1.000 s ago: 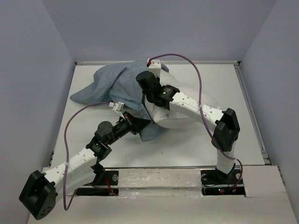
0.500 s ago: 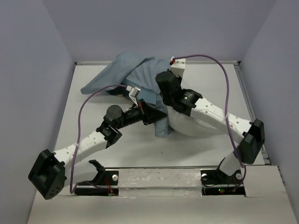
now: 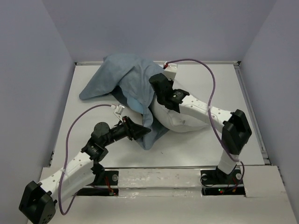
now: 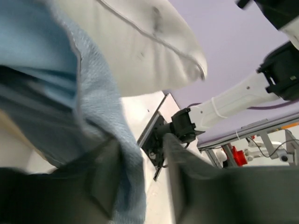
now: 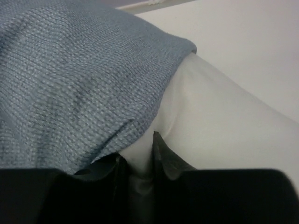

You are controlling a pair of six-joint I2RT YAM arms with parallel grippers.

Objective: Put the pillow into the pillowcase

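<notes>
The top external camera looks down from above and behind the arm bases (image 3: 106, 179) over the whole table (image 3: 224, 84). The left wrist view peers roughly level across the table (very close) past pillowcase (image 4: 88, 107) and pillow (image 4: 140, 42). The right wrist view presses against both, which all three views share.

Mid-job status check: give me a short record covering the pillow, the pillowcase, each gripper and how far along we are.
pillow: white, far-left part under the pillowcase
pillowcase: blue-grey, draped over the pillow's far-left end, near edge hanging at the left gripper
left gripper: jaws apart, pillowcase edge beside one finger, not clamped
right gripper: jaws nearly together, pinching white pillow fabric next to the pillowcase hem
progress: pillow partly covered, its near-right part bare
</notes>
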